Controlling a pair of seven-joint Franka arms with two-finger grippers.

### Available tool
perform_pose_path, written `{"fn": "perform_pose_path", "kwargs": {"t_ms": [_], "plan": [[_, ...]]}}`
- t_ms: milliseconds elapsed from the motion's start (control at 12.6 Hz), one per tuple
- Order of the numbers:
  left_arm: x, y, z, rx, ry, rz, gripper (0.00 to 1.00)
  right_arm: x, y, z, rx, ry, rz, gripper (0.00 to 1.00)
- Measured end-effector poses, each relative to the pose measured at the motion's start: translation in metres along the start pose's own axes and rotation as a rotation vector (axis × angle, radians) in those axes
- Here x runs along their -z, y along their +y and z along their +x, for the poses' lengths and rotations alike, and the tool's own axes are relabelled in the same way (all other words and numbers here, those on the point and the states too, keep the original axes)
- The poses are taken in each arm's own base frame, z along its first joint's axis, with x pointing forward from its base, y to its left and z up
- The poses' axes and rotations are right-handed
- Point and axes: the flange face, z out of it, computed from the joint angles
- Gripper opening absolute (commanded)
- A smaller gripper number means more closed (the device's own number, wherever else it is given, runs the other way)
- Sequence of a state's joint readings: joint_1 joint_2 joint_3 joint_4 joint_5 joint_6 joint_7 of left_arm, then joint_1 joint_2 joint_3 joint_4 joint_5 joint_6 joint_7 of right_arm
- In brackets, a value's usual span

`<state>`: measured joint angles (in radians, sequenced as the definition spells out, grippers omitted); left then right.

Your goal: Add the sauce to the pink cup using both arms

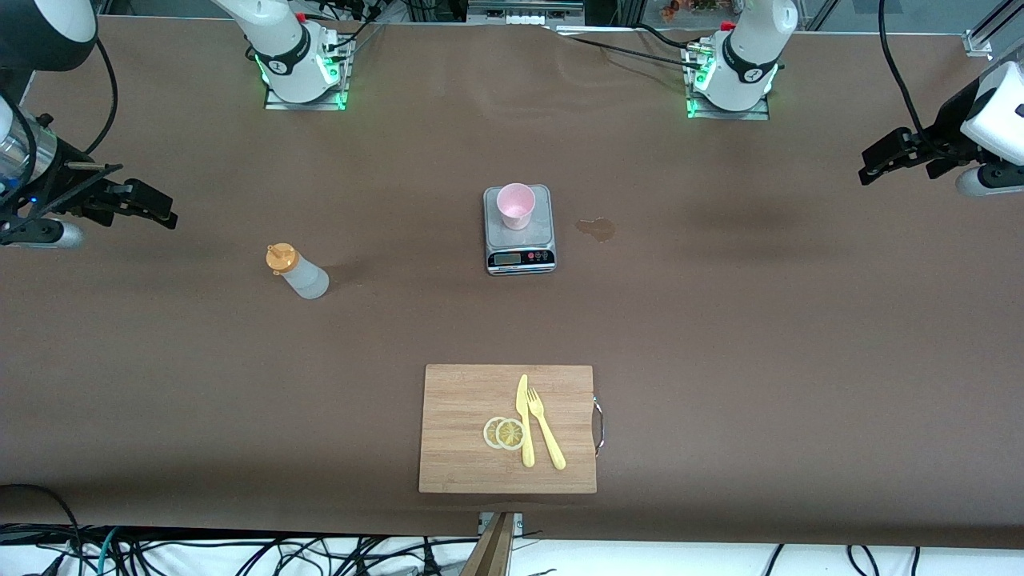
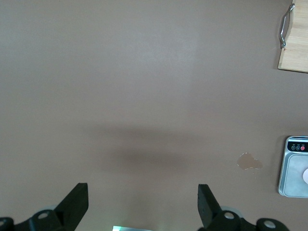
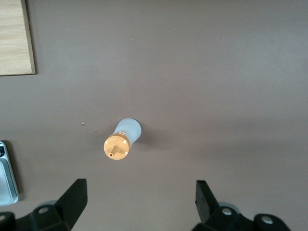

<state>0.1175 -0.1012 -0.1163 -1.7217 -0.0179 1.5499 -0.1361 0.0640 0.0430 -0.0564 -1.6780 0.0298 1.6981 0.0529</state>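
The sauce bottle (image 1: 298, 272), translucent white with an orange cap, stands upright on the brown table toward the right arm's end; the right wrist view shows the sauce bottle (image 3: 122, 139) from above. The pink cup (image 1: 515, 206) stands on a small silver kitchen scale (image 1: 519, 232) at mid-table. My right gripper (image 1: 156, 208) hangs open and empty above the table at the right arm's end, apart from the bottle. My left gripper (image 1: 876, 160) hangs open and empty over the left arm's end. In the wrist views, the right gripper (image 3: 139, 199) and the left gripper (image 2: 143, 202) have nothing between their fingers.
A wooden cutting board (image 1: 448, 432) lies nearer the front camera, carrying two lemon slices (image 1: 505, 433), a yellow plastic knife (image 1: 524, 420) and a fork (image 1: 546, 428). A small brownish wet blotch (image 1: 597, 229) marks the cloth beside the scale. The scale's corner (image 2: 294, 168) shows in the left wrist view.
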Motion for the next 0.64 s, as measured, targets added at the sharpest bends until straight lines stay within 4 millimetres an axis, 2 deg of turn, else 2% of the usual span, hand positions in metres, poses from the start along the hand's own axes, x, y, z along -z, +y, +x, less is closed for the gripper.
{"fn": "perform_pose_path", "kwargs": {"t_ms": [318, 636], "plan": [[0.0, 0.0, 0.0, 0.0, 0.0, 0.0, 1.0, 0.0, 0.014, -0.002, -0.021, -0.017, 0.002, 1.0], [0.0, 0.0, 0.0, 0.0, 0.0, 0.0, 1.0, 0.004, 0.012, -0.007, -0.017, -0.026, 0.002, 1.0]]}}
